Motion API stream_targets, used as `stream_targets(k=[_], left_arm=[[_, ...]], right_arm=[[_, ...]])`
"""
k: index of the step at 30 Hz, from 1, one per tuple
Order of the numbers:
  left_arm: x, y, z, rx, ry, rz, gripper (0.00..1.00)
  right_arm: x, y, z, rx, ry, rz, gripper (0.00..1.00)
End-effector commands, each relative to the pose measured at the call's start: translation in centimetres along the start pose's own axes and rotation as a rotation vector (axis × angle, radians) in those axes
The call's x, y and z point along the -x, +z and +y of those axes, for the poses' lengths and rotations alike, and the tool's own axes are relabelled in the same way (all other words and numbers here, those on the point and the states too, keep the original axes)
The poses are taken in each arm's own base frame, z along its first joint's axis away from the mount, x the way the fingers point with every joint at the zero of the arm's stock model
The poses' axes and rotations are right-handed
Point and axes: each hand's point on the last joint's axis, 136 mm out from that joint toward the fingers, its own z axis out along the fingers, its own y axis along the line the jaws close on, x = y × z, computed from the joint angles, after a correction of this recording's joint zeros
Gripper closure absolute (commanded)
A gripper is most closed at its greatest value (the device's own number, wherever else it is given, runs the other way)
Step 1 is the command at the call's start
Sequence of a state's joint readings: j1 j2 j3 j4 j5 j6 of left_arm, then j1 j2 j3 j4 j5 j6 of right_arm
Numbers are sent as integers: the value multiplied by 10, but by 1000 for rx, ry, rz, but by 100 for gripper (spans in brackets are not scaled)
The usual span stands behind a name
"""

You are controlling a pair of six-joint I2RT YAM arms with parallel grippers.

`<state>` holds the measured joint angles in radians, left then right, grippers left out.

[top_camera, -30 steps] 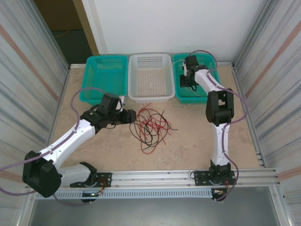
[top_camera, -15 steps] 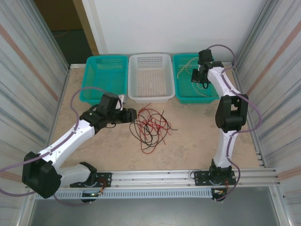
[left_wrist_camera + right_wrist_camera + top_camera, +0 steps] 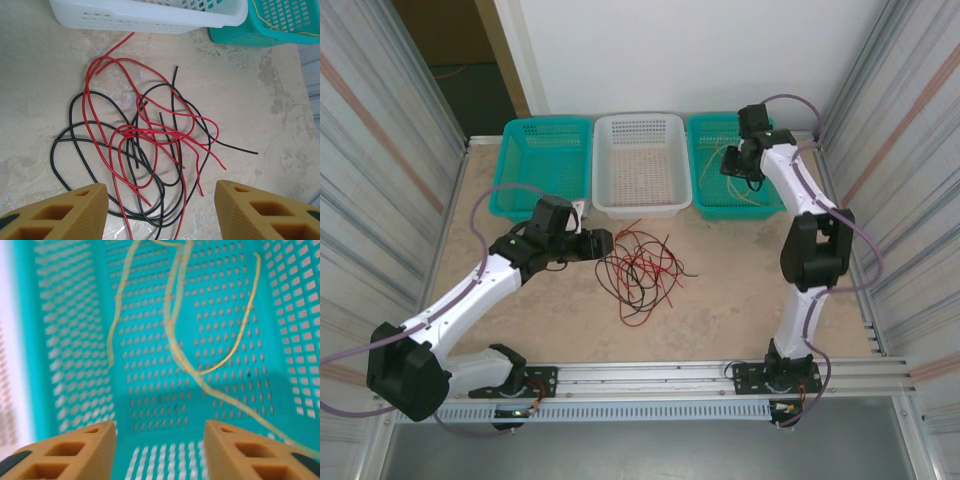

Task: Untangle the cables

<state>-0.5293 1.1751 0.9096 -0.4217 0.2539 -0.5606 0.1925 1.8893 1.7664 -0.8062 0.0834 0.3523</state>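
Cables (image 3: 640, 268) — thin, flexible red and black wires — lie looped over one another in a loose snarl at the middle of the mottled beige desk (image 3: 750, 300), just in front of a white perforated plastic basket (image 3: 640, 208). A teal plastic mesh basket (image 3: 545, 125) stands to its left and a second teal mesh basket (image 3: 730, 212) to its right, all three side by side along the far edge, apparently as sorting bins by colour. The left arm reaches out well above the desk, putting the left gripper (image 3: 600, 243) just beside the snarl. Its wrist view shows the tan fingers spread wide with nothing between them and the cables (image 3: 145, 145) squarely ahead — a stance that reads as lining up a pick. The right gripper (image 3: 735, 165) hangs over the second teal mesh basket, its fingers parted and holding nothing. Beneath it, thin yellow wires (image 3: 172, 315) lie slack on the basket floor, well apart from the red and black ones, which appear yet to be separated.
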Motion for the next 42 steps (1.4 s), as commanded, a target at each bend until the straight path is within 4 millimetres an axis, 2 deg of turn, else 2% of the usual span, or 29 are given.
stream_targets(k=[1,3,5,8,10,11,14,17,23,27,30,36,39,42], left_arm=[[-3,-10,-2,-27,-33,-11,41],[-8,-9,1,-30,-54,-6,42],[-12,-8,1,-45,-81,3,43],[-16,-7,1,-67,-117,7,44],[-20,-8,3,-65,-136,15,44],[-23,-9,5,-57,-147,20,44],[-30,-12,13,-34,-178,28,44],[-38,-18,22,-26,-210,33,44],[-43,-25,33,-27,-248,19,44],[-38,-33,32,-29,-242,-11,44],[-35,-39,31,-24,-219,-28,44],[-24,-60,29,-7,-185,-79,44],[-22,-69,28,-13,-181,-113,42],[-21,-71,27,-15,-186,-120,43]], right_arm=[[-31,-68,21,-4,-39,-79,46],[-68,-84,36,30,-55,-86,45],[-114,-94,50,98,-39,-50,44],[-181,-92,69,213,35,65,46],[-218,-90,88,290,25,130,46],[-235,-89,99,328,-10,159,47],[-262,-85,121,336,-136,211,48],[-273,-67,134,294,-227,275,48],[-274,-31,158,244,-364,338,45],[-277,-12,169,232,-410,380,52],[-280,1,166,197,-433,397,55],[-289,19,159,158,-457,425,53],[-288,18,159,152,-460,421,57],[-284,13,154,135,-465,398,51]])
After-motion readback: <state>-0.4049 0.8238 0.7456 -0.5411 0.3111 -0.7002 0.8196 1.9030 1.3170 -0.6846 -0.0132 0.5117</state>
